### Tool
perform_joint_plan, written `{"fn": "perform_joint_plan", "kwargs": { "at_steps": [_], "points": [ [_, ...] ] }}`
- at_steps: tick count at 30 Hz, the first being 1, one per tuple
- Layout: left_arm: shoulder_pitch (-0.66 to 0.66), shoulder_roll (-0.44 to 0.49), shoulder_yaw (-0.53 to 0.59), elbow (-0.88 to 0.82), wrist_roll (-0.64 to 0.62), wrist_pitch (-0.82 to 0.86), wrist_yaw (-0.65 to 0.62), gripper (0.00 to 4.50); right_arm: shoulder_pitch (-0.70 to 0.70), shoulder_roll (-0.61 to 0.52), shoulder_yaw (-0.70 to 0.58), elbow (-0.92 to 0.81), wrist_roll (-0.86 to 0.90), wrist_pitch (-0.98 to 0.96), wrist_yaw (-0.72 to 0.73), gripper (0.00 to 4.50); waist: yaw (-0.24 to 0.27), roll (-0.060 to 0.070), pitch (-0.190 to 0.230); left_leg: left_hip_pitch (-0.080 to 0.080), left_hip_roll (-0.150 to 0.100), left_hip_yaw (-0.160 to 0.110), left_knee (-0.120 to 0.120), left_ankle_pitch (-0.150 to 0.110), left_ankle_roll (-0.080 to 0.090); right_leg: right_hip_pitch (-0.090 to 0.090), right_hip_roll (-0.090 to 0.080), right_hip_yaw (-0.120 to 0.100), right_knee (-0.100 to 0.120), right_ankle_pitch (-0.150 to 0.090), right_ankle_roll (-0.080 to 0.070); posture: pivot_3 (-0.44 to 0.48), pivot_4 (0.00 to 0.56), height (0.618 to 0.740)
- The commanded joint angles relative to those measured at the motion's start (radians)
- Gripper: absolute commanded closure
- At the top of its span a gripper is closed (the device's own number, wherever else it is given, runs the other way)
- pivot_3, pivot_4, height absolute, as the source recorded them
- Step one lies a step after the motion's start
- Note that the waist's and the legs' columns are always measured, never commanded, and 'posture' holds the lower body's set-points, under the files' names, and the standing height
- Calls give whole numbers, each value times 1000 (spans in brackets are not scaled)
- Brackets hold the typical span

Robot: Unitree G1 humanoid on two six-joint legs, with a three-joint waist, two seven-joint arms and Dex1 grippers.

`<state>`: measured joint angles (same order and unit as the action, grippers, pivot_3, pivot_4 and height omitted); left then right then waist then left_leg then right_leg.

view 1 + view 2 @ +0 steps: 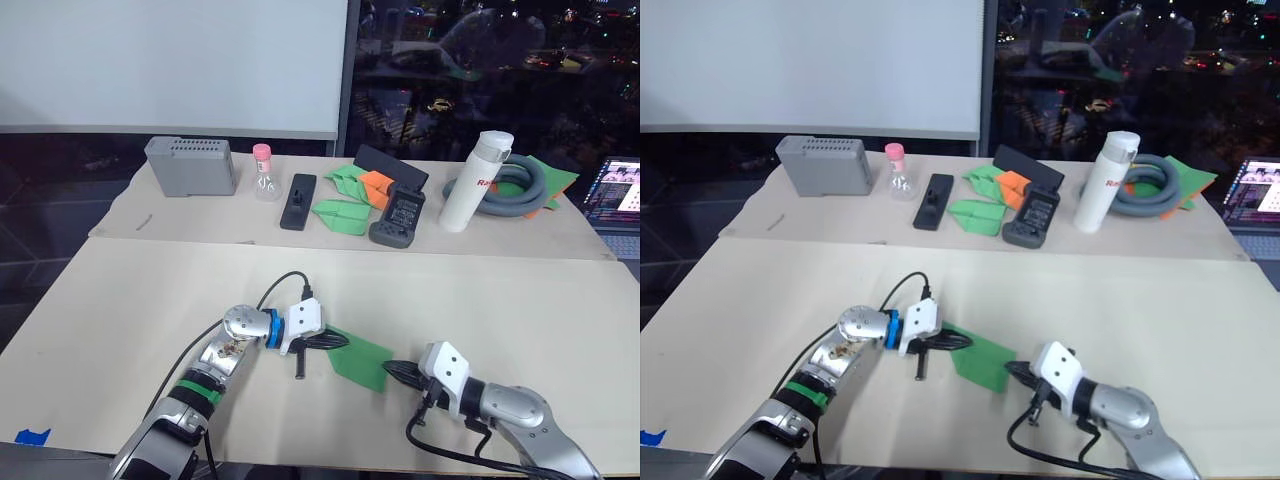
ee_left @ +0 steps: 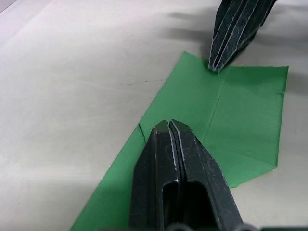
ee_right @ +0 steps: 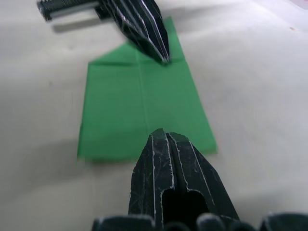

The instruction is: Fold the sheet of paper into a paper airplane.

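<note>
- Now, near the front edge of the table [image 1: 120, 300], the left gripper [image 1: 335, 341] lies low with its two black fingers pressed together, holding nothing; its tip rests on the left end of the sheet of paper [image 1: 362, 358].
- That sheet is bright green and already partly folded: the wrist views show a centre crease and corners turned in towards a point at the left end. It lies flat on the table between the two grippers, a little right of the middle of the front edge.
- Probably the closed left tip serves as a weight, pinning the pointed end so the paper cannot slide.
- The right gripper [image 1: 393, 369] comes in from the other side, fingers likewise shut and empty, its tip at the sheet's right edge, on or just beside the centre crease. I judge it is placed to press or run along that crease, or to get under an edge for the next fold.
- Nothing stands in the way near the sheet; the table around it is bare.
- Along the back edge, well apart from the work, stand a grey box [image 1: 190, 165], a small flask with a pink cap [image 1: 264, 172], a flat black device [image 1: 298, 201], finished green paper planes [image 1: 341, 214] beside an orange paper wedge [image 1: 376, 185], a black handset [image 1: 397, 217], a white bottle [image 1: 475, 180] and a coiled grey hose [image 1: 517, 190].
- A laptop [image 1: 615, 195] sits at the right edge.
</note>
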<state>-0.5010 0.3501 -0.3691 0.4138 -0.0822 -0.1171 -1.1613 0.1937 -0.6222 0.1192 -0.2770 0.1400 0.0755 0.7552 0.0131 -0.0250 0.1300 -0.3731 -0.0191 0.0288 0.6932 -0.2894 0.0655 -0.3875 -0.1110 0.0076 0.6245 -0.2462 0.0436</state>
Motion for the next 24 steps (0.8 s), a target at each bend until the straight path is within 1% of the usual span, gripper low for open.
{"fn": "perform_joint_plan", "kwargs": {
  "at_steps": [1, 6, 9, 12, 16, 21, 24],
  "points": [
    [11, 9, -17, 46, 35, 8, -8, 4500, 43, -27, -41, 52, -6, 12, 1, 4441, 0, 0, 0, 0, 0, 0, 0, 0, 0, 0, 0, 0, 0, 0, 0, 0, 150, 740],
    [9, 5, -19, 48, 36, 4, -13, 4500, 34, -46, -127, -4, 75, 21, 27, 4441, 2, 0, 0, -2, 0, 0, 0, 0, 1, 0, -2, 1, -1, 0, 0, 0, 150, 740],
    [9, 6, -16, 44, 34, 6, -15, 4500, 15, -72, -174, -51, 148, 75, 59, 4441, 0, 1, 1, -6, 0, 0, 0, 0, 1, -1, -2, 1, -1, 0, 0, 0, 150, 740],
    [11, 6, -4, 23, 20, 24, -14, 4500, -24, -81, -191, -77, 179, 135, 56, 4441, -1, 2, 1, -7, 0, 0, 0, 0, 1, -2, -3, 3, -1, 0, 0, 0, 150, 740],
    [19, 17, 33, -68, -34, 109, -26, 4500, -68, -79, -185, -119, 222, 224, 58, 4441, -1, 2, 2, -10, 1, 0, 0, 0, 1, -5, -3, 3, -1, 0, 0, 0, 150, 740],
    [36, 78, 106, -261, -120, 301, -8, 4500, -110, -92, -178, -181, 276, 336, 65, 4441, -4, 4, 4, -22, 0, 0, 1, 0, 0, -19, -2, 3, 3, 0, 0, 0, 150, 740],
    [48, 122, 137, -352, -158, 403, -4, 3716, -121, -108, -182, -210, 323, 402, 86, 4500, -1, 4, 4, -26, -1, 0, 1, 0, 0, -23, -1, 0, 4, 0, 0, 0, 150, 740]
  ]
}}
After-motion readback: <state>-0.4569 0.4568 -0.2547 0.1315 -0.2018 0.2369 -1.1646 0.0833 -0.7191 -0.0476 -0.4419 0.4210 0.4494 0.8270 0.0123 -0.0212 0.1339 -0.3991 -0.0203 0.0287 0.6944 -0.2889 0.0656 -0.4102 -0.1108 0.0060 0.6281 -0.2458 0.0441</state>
